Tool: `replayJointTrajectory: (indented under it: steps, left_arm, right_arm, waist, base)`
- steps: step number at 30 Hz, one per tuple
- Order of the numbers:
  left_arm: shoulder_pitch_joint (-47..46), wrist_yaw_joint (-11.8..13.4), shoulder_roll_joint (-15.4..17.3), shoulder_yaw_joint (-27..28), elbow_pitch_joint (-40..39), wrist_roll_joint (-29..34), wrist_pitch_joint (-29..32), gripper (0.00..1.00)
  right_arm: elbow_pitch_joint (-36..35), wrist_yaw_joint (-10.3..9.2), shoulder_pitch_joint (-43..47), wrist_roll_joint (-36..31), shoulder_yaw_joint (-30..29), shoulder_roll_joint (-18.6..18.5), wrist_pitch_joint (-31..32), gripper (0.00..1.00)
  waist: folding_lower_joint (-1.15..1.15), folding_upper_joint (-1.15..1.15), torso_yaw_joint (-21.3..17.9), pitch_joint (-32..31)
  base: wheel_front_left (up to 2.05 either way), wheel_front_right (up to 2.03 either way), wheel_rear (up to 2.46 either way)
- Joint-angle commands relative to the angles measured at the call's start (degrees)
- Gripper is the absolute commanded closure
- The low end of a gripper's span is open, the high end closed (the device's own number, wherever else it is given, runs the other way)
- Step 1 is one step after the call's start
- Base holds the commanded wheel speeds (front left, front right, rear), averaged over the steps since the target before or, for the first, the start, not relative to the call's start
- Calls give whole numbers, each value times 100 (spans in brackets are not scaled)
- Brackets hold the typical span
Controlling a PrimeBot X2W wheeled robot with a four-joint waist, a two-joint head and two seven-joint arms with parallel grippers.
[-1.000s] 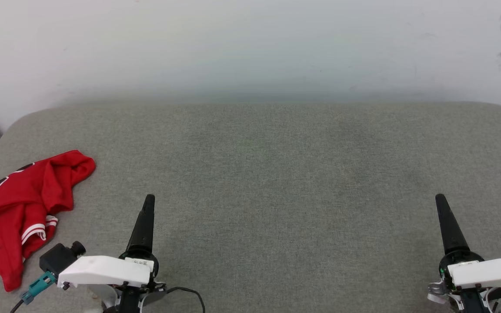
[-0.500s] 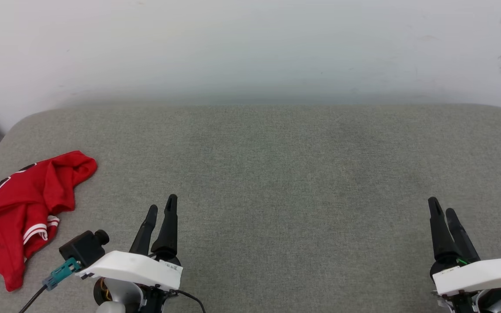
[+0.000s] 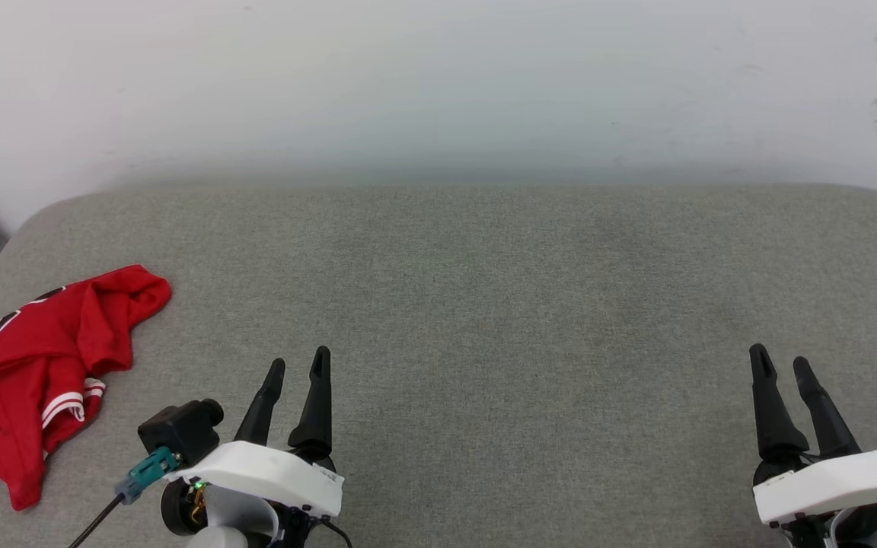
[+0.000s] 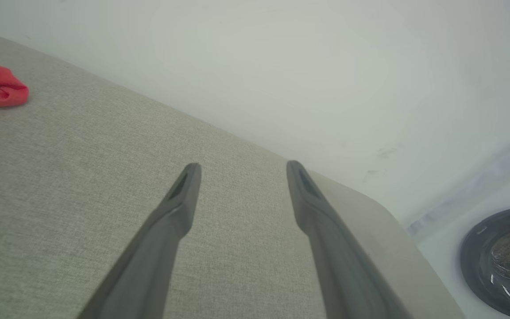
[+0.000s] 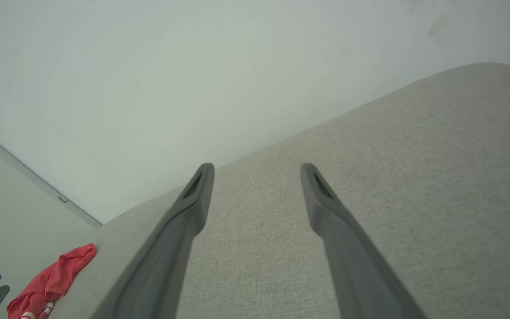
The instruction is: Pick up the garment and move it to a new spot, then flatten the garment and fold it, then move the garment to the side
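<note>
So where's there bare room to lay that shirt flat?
The grey cushion is bare between the left gripper and right gripper, back to the white wall. Only its left edge is taken, by the crumpled red shirt.

We are seeing the garment lying on the cushion at its left end, toward the front. Our left gripper is hanging over the cushion's front left part, our right gripper over its front right corner; the wall is standing behind the cushion.
</note>
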Motion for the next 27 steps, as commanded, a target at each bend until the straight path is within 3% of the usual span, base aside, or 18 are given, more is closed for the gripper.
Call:
replayJointTrajectory:
  steps: [1, 27]
  left_arm:
    - [-147, 29, 14, -35, -35, 145, -53, 0]
    - [-233, 244, 19, -337, 139, 1596, -432, 0]
  right_arm:
    - [-115, 10, 12, -150, -10, -3, -17, 0]
    - [-519, 12, 207, -1696, -53, -1, -17, 0]
  waist:
    - [0, 0, -2, 2]
    - [0, 0, -2, -10]
  base:
    - [0, 0, 0]
    - [0, 0, 0]
